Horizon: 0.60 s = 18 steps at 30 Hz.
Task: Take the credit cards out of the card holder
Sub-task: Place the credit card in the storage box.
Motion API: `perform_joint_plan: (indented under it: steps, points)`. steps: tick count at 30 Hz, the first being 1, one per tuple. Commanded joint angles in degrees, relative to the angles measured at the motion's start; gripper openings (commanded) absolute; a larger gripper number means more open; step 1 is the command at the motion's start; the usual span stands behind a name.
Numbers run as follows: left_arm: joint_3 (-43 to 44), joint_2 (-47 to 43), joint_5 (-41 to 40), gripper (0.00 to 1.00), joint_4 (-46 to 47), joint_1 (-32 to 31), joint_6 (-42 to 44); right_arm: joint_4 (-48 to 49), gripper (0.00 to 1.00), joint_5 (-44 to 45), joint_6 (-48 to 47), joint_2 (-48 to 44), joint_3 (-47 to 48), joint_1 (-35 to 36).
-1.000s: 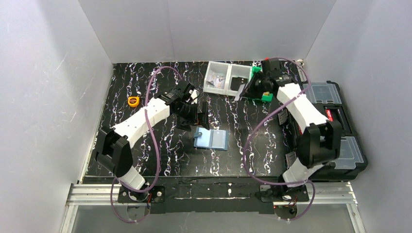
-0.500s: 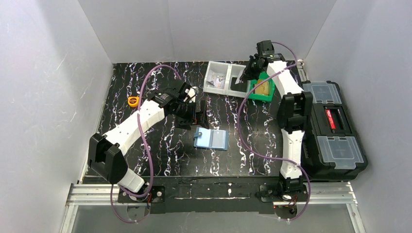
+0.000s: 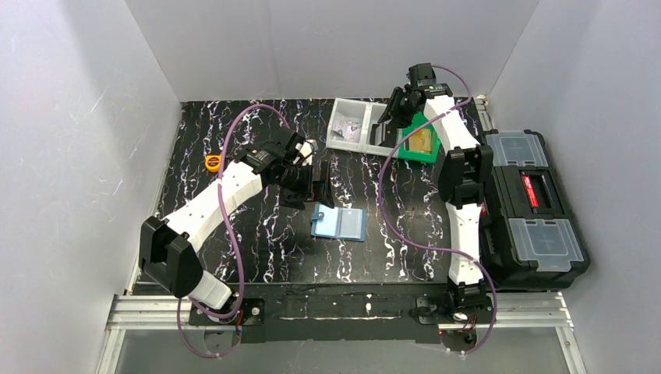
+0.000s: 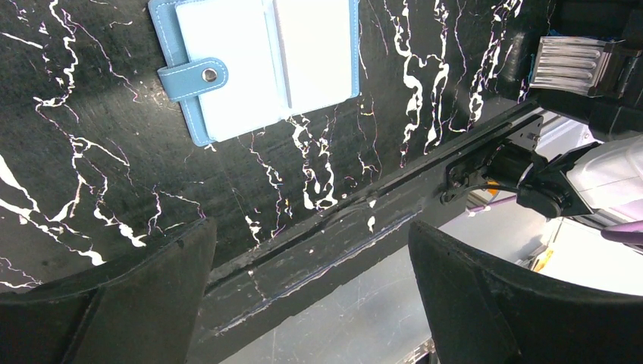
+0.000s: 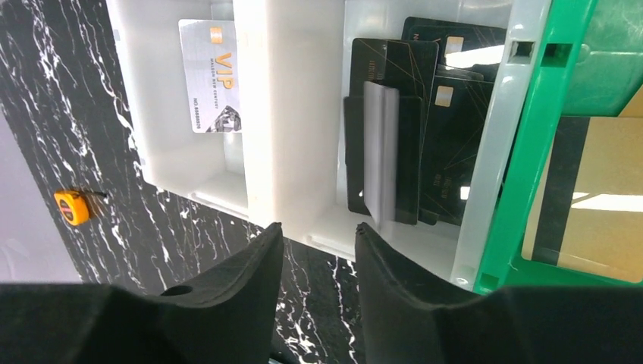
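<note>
right tool (image 5: 318, 233) has opened; card (image 5: 381, 152) inside bin (image 5: 288, 114).

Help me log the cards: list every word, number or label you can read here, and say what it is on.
"VIP": on the silver card lying in the clear bin.
Smaller print beside it on that card: too small to read.
Black cards: no legible text.
Red label on the black toolbox: too small to read.
</note>
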Motion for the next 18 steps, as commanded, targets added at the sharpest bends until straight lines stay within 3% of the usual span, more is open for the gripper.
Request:
perform_joint_plan:
  steps: [1, 5, 10, 18]
  points:
    - [-0.2, -2.8, 0.3, 0.98, -1.9, 0.2, 0.7, -0.1, 0.51, -1.3, 0.2, -0.6, 2.3, -0.3]
    - [-0.6, -2.9, 0.3, 0.98, -1.9, 0.2, 0.5, -0.1, 0.66, -1.2, 0.9, -3.0, 2.2, -0.3]
    - [-1.2, -2.9, 0.1, 0.98, -1.2, 0.2, 0.4, -2.0, 0.74, -0.5, 2.3, -6.8, 0.8, -0.3]
    - [-3.8, -2.2, 0.0, 0.98, 1.0, 0.2, 0.2, 4.2, 0.78, 0.7, 5.9, -25.3, -23.1, 1.6]
